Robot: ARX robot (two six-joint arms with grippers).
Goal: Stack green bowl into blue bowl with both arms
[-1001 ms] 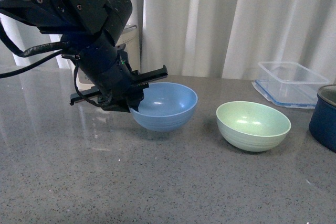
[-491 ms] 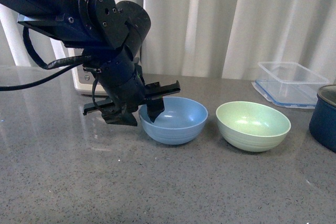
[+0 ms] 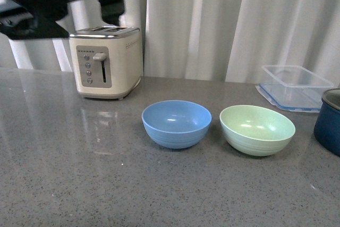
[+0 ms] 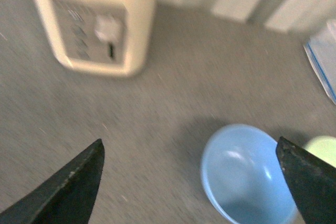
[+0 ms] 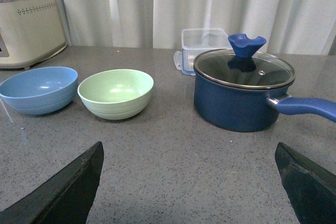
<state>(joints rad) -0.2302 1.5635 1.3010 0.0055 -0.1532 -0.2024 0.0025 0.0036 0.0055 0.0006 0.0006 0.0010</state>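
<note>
Change: left claw (image 4: 189, 142) has let go of the blue bowl (image 3: 176, 123) and lifted off; spread wide, empty.
Blue bowl: on the bench (image 3: 106, 184), below that claw, well apart.
Green bowl (image 3: 257, 129): ahead of right claw (image 5: 189, 145), just beside blue bowl.
Right claw: spread wide, empty.
Meaning: target looks staged; your green pick is next.

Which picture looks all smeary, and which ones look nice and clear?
Left wrist view: smeary, the toaster and blue bowl have fuzzy edges. Front view: sharp, and the shiny table mirrors the toaster. Right wrist view: sharp, and the glass pot lid reflects its own knob.
</note>
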